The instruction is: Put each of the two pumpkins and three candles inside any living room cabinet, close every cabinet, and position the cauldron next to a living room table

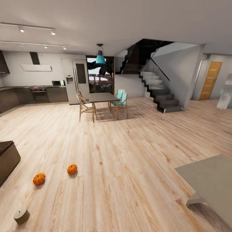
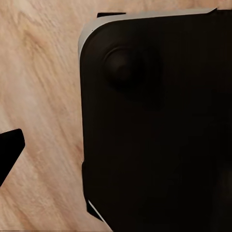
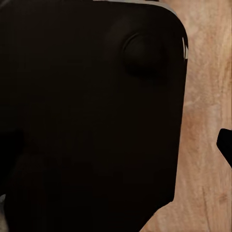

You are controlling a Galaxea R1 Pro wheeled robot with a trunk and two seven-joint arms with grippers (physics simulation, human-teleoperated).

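Pumpkins (image 1: 39, 178) (image 1: 72, 169) and one candle (image 1: 21, 216) lie on the floor near the cabinet (image 1: 8, 158); we are approaching, must drive closer, and cannot tell our fingers' state.

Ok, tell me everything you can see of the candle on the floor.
The candle is a short, stubby grey-beige cylinder with a flat-looking top bearing a small dark mark, perhaps a wick. It stands upright on the wooden floor at the head view's lower left, apart from the two pumpkins beyond it. Nothing touches it.
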